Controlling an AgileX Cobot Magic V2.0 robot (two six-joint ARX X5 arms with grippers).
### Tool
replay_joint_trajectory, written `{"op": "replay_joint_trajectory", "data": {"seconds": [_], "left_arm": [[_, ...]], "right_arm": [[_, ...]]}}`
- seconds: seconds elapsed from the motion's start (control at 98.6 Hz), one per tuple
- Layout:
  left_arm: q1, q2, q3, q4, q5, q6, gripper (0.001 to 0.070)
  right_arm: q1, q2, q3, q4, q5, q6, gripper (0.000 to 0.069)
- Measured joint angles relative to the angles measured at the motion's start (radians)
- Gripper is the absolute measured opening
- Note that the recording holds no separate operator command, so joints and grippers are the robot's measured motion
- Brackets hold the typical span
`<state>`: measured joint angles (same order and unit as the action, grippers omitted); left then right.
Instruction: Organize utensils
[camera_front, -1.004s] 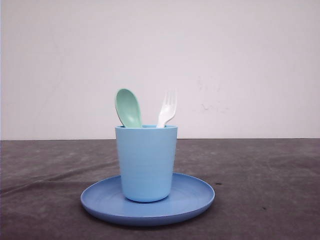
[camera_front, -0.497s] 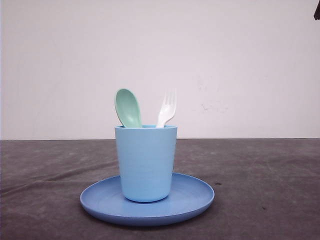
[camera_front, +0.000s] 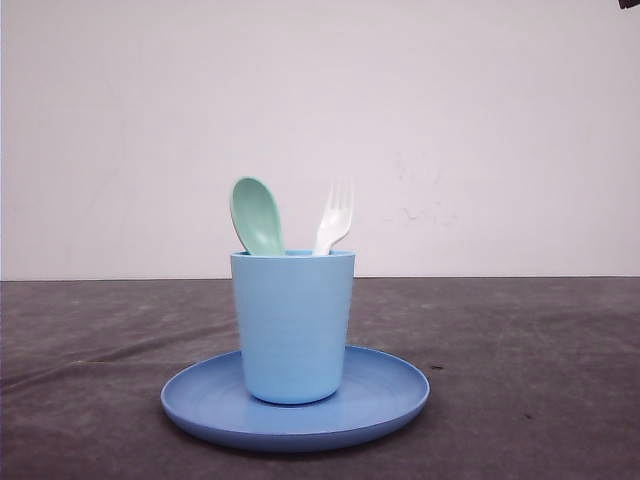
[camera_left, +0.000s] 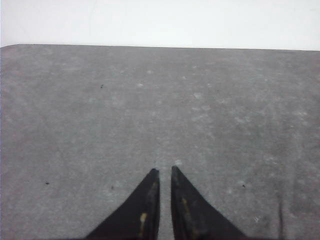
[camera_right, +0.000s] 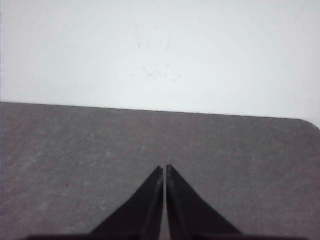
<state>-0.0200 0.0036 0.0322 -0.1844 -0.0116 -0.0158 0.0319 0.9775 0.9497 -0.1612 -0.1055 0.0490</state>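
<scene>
Around the plate (camera_front: 205, 405), bare table (camera_front: 530, 340) spreads wide.

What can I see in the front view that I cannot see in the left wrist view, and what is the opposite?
Front view: a green spoon and a white fork stand in a light blue cup, heads up, the spoon to the left of the fork. The cup stands on a blue plate.

Left wrist view: the left gripper above bare table, its two dark fingers nearly together with nothing between them.

Both: the dark grey table and the white wall behind it.
</scene>
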Motion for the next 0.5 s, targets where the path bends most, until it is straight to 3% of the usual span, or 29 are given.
{"op": "replay_joint_trajectory", "data": {"seconds": [0.497], "left_arm": [[0.000,0.000,0.000,0.000,0.000,0.000,0.0015]], "right_arm": [[-0.001,-0.034,-0.020,-0.013,0.031,-0.002,0.0009]]}}
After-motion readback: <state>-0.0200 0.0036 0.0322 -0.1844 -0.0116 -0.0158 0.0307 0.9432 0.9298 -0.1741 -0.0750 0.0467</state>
